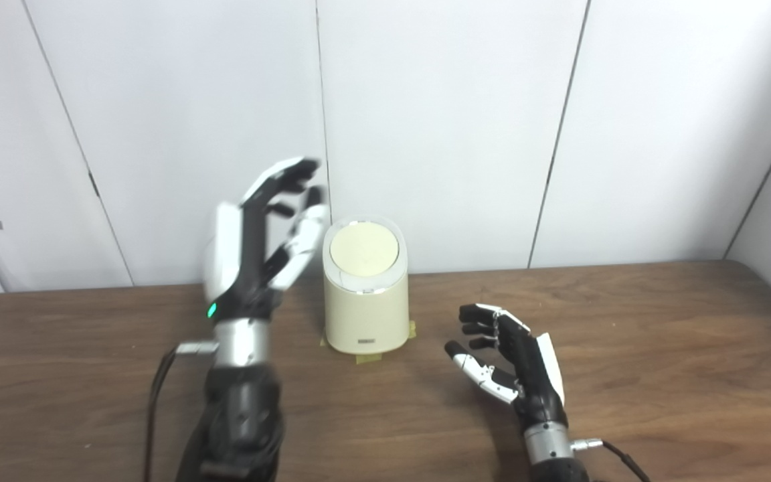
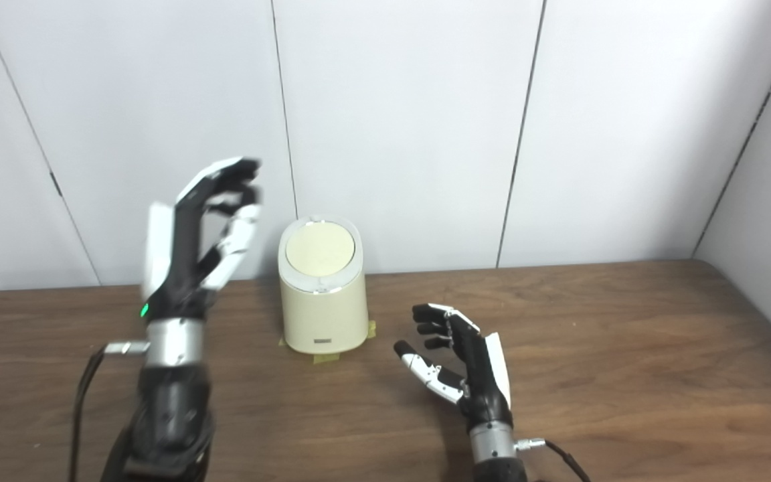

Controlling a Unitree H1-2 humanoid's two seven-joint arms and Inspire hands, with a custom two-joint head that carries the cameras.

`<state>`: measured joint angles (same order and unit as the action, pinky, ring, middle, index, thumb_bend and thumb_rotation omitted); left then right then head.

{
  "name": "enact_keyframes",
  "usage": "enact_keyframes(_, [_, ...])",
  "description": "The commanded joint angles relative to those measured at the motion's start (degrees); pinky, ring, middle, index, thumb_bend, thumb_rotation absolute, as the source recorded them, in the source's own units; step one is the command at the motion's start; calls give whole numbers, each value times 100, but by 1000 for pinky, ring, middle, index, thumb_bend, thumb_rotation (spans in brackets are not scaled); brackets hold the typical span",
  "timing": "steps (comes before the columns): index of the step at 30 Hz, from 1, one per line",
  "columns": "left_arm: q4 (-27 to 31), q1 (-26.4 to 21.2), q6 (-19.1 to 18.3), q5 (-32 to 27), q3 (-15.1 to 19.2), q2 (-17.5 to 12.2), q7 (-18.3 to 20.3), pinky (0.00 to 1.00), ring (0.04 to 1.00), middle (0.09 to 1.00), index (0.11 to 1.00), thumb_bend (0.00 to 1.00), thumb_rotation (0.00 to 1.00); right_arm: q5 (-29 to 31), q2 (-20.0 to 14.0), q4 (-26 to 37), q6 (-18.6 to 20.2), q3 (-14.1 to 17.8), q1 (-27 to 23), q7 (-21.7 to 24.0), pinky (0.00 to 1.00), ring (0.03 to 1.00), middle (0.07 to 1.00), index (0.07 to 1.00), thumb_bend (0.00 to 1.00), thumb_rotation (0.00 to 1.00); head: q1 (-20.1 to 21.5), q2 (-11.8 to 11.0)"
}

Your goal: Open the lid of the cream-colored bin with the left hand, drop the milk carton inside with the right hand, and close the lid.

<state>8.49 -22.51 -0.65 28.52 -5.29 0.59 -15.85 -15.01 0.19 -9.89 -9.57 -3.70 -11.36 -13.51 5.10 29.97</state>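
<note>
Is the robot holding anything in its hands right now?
No. The left robot hand is raised beside the cream bin, fingers apart and empty. The right robot hand is open low over the table, also empty. The bin's lid is shut.

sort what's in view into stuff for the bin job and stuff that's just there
For the job:
cream-colored bin, lid shut
left hand, raised beside the bin, open
right hand, low over the table, open, holding nothing
No milk carton shows in either view.

Just there:
table
tape under the bin's base
white wall panels

Two head cameras side by side, facing forward-down at table (image 1: 660,348); views overlap almost fully.
</note>
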Motion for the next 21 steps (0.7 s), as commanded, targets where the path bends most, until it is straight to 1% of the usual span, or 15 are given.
enact_keyframes(1, [195,89,455,-457,97,78,-30,671,764,775,768,242,805,-17,0,-170,-177,4,173,-13,596,673,687,674,310,313,-13,8])
enact_keyframes(3, [109,399,786,-743,176,13,-1,699,790,793,783,216,800,-24,-1,-153,-166,13,182,-20,596,672,686,675,299,314,-13,0])
enact_keyframes(4, [56,526,928,-846,207,-23,19,683,774,783,768,197,798,-31,0,-143,-155,16,187,-26,595,672,685,676,296,314,-3,-7])
enact_keyframes(5, [22,647,1007,-945,229,-69,77,678,768,779,763,190,796,-42,0,-131,-156,16,194,-33,594,672,685,676,295,314,12,-6])
enact_keyframes(6, [-25,832,1033,-1005,245,-199,193,675,761,775,760,188,796,-16,12,-109,-150,30,202,-32,592,670,683,675,293,313,21,5])
enact_keyframes(7, [-49,943,1035,-1032,254,-285,279,674,756,770,756,185,776,6,21,-94,-148,41,207,-29,595,670,681,674,296,311,21,5])
enact_keyframes(8, [-90,1049,1056,-1054,273,-364,337,668,748,763,748,180,737,17,26,-65,-125,50,215,-23,600,670,680,673,298,314,18,18])
enact_keyframes(9, [-129,1128,1082,-1083,297,-416,374,666,746,762,745,179,724,10,25,-36,-106,54,223,-21,601,670,680,673,299,315,4,34])
enact_keyframes(10, [-177,1194,1107,-1161,330,-449,402,656,737,753,735,172,658,-14,17,-13,-102,53,230,-24,602,670,678,672,297,320,-1,34])
enact_keyframes(11, [-237,1264,1128,-1288,370,-475,437,652,735,748,729,174,615,-25,12,6,-99,55,238,-24,600,669,677,672,294,320,1,36])
enact_keyframes(13, [-389,1393,1197,-1544,454,-493,504,644,733,743,724,192,534,-40,11,51,-73,60,257,-22,598,670,677,673,293,322,7,51])
enact_keyframes(15, [-556,1486,1313,-1692,505,-482,536,639,727,736,720,199,487,-43,4,93,-29,63,277,-3,592,669,679,676,294,328,4,59])
enact_keyframes(18, [-630,1624,1268,-1853,537,-434,601,653,730,739,726,200,516,-39,-2,154,18,68,306,8,593,669,680,676,293,336,17,79])
enact_keyframes(21, [-716,1731,1248,-2046,583,-393,668,667,737,742,728,209,511,-10,16,216,80,87,327,6,597,672,683,678,299,327,37,109])
